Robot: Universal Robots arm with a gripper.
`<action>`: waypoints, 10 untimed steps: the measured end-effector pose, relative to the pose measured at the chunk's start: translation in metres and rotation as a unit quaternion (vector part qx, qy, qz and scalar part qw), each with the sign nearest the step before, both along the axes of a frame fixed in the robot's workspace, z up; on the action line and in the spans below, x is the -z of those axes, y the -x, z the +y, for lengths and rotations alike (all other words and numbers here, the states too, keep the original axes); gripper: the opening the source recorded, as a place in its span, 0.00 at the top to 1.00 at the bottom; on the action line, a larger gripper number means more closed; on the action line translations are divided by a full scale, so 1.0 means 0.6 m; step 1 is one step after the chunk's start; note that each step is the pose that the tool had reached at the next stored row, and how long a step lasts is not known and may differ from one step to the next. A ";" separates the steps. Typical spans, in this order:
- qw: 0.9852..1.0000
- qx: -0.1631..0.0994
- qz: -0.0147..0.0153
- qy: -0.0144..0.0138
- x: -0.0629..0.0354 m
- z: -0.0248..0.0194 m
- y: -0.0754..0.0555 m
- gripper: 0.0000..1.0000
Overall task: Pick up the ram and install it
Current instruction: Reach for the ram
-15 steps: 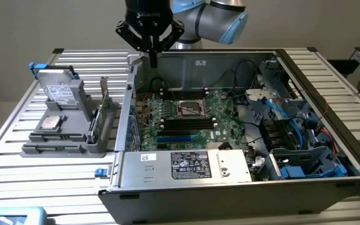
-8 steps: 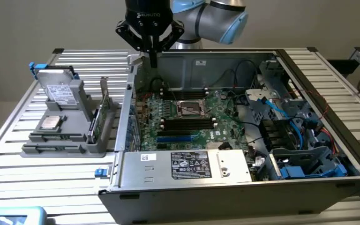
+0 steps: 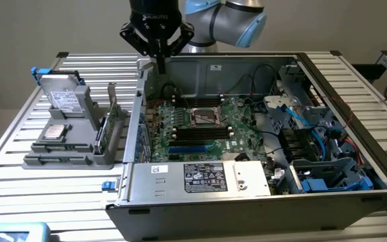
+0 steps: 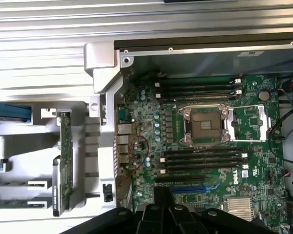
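Note:
My gripper [image 3: 158,63] hangs above the back corner of the open computer case [image 3: 200,194], on the exterior view's left side. Its fingers are shut with nothing between them. In the wrist view the gripper [image 4: 162,195] sits over the motherboard [image 4: 254,122], near the blue slot [image 4: 180,187]. The ram [image 4: 19,183] appears as a thin green strip standing on edge in a front slot of the grey holder [image 3: 69,154], well away from the gripper. A second such strip [image 4: 19,204] lies beside it. Black memory slots [image 4: 200,158] flank the processor socket [image 4: 205,126].
The holder also carries a hard drive [image 3: 64,96] and an upright green card with a metal bracket [image 4: 64,161]. Cables, drive cages and blue connectors [image 3: 314,146] crowd the case at the exterior view's right. The slatted metal table [image 3: 18,171] surrounds everything.

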State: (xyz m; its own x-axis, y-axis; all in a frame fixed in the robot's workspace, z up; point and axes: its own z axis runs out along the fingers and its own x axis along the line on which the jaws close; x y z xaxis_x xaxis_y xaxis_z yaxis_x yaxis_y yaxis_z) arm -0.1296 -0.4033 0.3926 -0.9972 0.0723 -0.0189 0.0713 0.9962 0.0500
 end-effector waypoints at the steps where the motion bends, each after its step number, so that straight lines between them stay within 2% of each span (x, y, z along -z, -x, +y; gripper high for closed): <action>1: 1.000 0.000 0.000 0.000 0.000 -0.0021 0.004 0.89; 7: 1.000 0.000 0.000 0.000 0.002 -0.0178 0.035 0.89; 10: 1.000 0.000 0.000 0.000 0.005 -0.0224 0.054 0.89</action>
State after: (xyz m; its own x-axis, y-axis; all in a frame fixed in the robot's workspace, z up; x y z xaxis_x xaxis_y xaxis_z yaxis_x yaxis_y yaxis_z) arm -0.1619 -0.4167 0.3898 -0.9972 0.0724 -0.0188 0.0714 0.9962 0.0500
